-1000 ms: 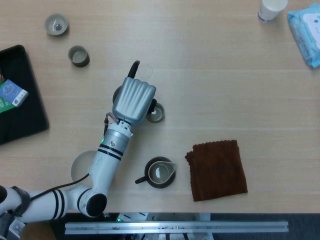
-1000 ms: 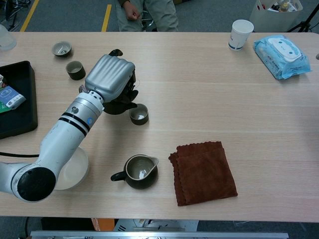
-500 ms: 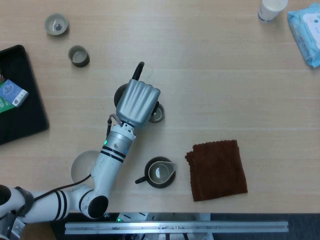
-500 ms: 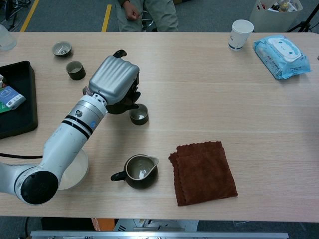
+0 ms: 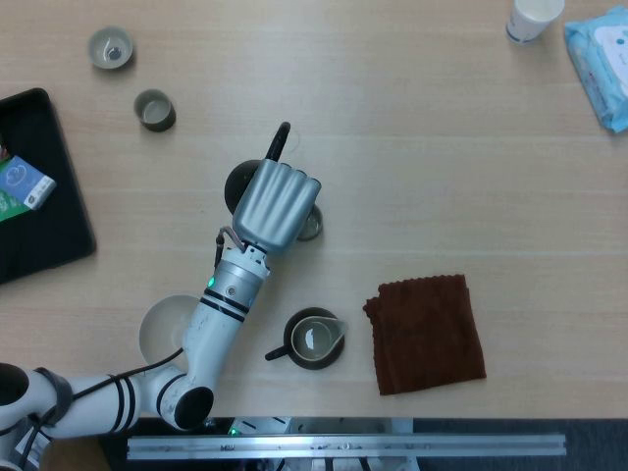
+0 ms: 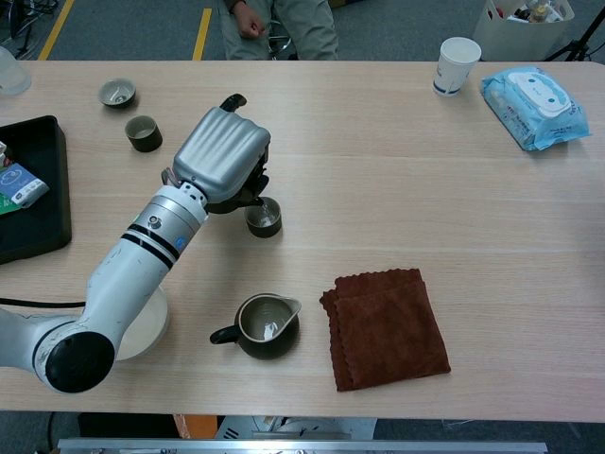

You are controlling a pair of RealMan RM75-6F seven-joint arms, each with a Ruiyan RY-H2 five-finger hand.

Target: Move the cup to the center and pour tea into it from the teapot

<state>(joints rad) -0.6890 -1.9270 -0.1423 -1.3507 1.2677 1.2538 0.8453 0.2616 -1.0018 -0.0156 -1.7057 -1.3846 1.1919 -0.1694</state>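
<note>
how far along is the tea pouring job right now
Done: the cup sits near mid-table. In hand: the left hand holds the dark teapot over the cup, seemingly tipped to pour. Left: filling the cup and setting the teapot down; a thin stream of tea is visible.

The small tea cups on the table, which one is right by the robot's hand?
The cup just under the left hand, above the pitcher; the other two sit far left.

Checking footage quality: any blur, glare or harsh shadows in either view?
Head view: sharp, even light, soft shadows; the left hand hides most of the cup. Chest view: also crisp, no glare on the table, hand unblurred.
</note>
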